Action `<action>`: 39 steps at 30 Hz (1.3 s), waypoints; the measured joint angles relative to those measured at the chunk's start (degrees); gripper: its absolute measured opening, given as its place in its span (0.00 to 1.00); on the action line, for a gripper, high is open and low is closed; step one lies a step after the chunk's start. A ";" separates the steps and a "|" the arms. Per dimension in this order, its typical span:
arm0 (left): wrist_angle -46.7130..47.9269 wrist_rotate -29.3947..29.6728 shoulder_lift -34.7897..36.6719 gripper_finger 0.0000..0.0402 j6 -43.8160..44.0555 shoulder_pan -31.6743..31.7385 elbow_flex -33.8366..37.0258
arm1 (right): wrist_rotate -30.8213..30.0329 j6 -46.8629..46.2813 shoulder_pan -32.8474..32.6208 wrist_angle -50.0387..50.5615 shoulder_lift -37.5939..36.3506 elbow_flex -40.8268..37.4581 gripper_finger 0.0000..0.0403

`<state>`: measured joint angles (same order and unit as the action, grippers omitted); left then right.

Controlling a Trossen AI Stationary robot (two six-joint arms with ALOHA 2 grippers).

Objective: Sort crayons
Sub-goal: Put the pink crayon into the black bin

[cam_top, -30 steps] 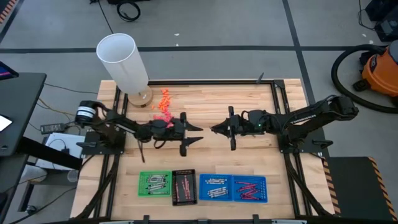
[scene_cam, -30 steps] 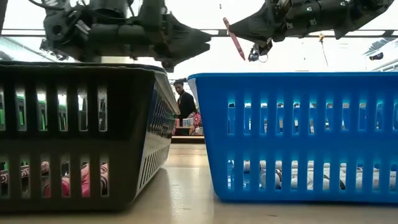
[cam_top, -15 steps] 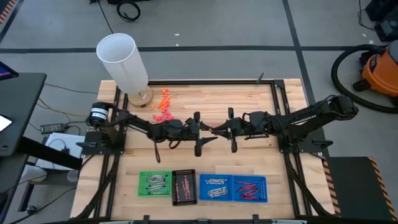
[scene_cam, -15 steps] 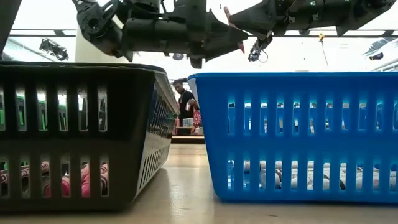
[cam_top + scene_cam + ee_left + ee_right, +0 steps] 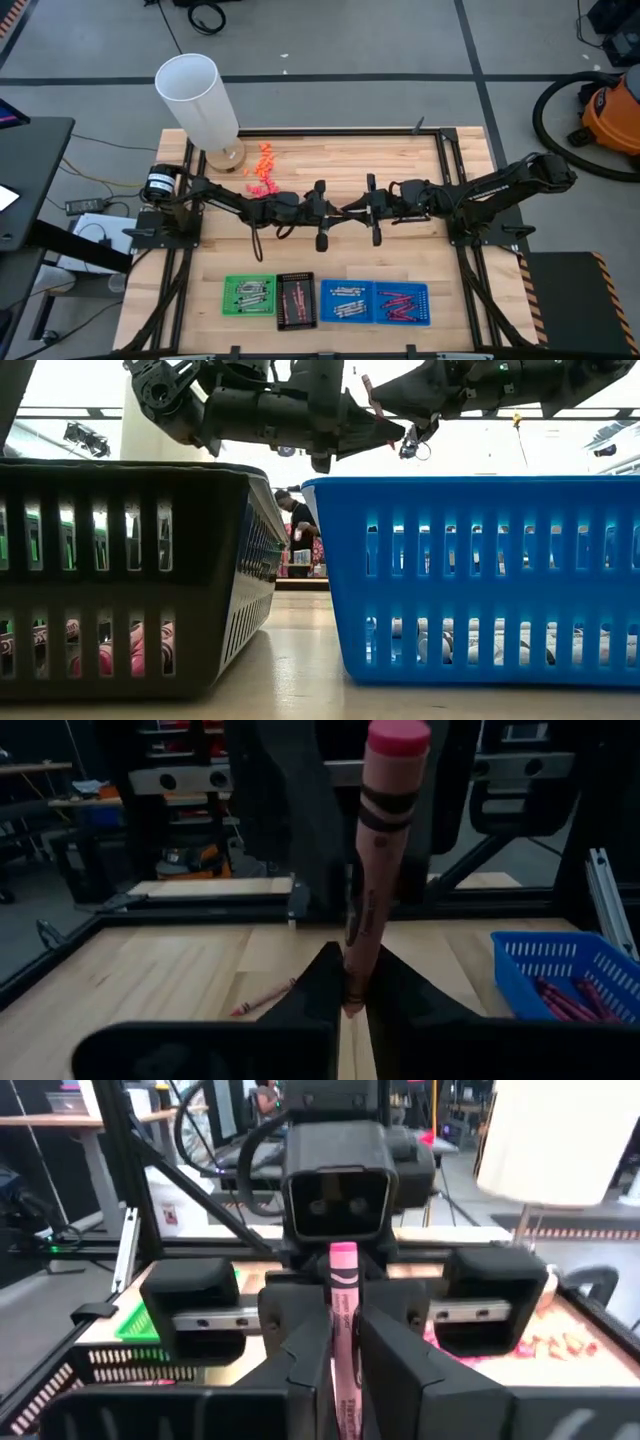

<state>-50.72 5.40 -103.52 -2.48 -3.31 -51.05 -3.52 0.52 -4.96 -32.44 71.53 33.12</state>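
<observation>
Above the middle of the desk [image 5: 400,160], your two grippers meet tip to tip around one pink crayon [image 5: 375,880]. Your left gripper [image 5: 335,212] reaches in from its side and its fingers [image 5: 320,990] press together on the crayon's lower end, as the left wrist view shows. Your right gripper [image 5: 352,208] faces it, and its fingers [image 5: 300,1350] also pinch the same crayon, which stands upright between them in the right wrist view. So you have one crayon held by both grippers at once, well above the wood.

Along the near edge of the desk you have four trays in a row: a green tray [image 5: 248,296], a black tray [image 5: 296,300] touching it, then two blue trays [image 5: 374,301] side by side. Grey sticks lie in the green tray and in the left blue tray; red ones lie in the black tray and the right blue tray. Their number is probably several each, but you cannot count them from above.

One loose red crayon [image 5: 262,998] lies on the desk beyond the left gripper. A white cylinder [image 5: 198,100] stands at the far left corner, with a small heap of orange lumps [image 5: 263,168] just beside it.
</observation>
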 joint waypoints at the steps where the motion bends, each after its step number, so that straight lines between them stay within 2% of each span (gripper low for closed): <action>1: 0.64 -0.03 0.15 0.05 0.09 -0.02 0.00 | 0.01 -0.46 -0.06 0.76 -0.10 0.00 0.18; 5: 4.50 -0.05 1.80 0.06 0.15 -0.17 -0.01 | 0.01 -0.97 -0.78 4.41 -1.71 0.00 0.22; 10: 12.55 -0.78 4.76 0.12 0.33 -1.18 0.00 | 0.33 -2.25 -1.53 9.43 -4.59 0.00 0.26; 20: 25.15 -13.96 5.69 0.11 0.81 -6.35 0.02 | 0.56 -3.14 -2.93 15.78 -5.07 0.00 0.27; 23: 28.54 -15.93 5.70 0.11 0.94 -8.77 0.02 | 0.34 -3.74 -3.37 16.46 -5.07 0.00 0.27; 29: 34.77 -16.84 5.70 0.11 -3.41 -14.35 0.02 | 0.25 -3.77 -4.31 16.52 -5.07 0.00 0.27; 35: 37.04 -16.63 5.70 0.11 -10.19 -19.72 0.02 | -0.08 -3.99 -4.32 16.67 -5.07 0.00 0.27; 39: 42.07 -11.97 5.70 0.11 -16.73 -22.28 0.02 | -0.08 -3.99 -4.29 16.67 -5.07 0.00 0.27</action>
<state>-8.65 -6.58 -97.82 -19.21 -25.59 -51.03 -3.60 -3.46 -9.26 -15.77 66.46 33.12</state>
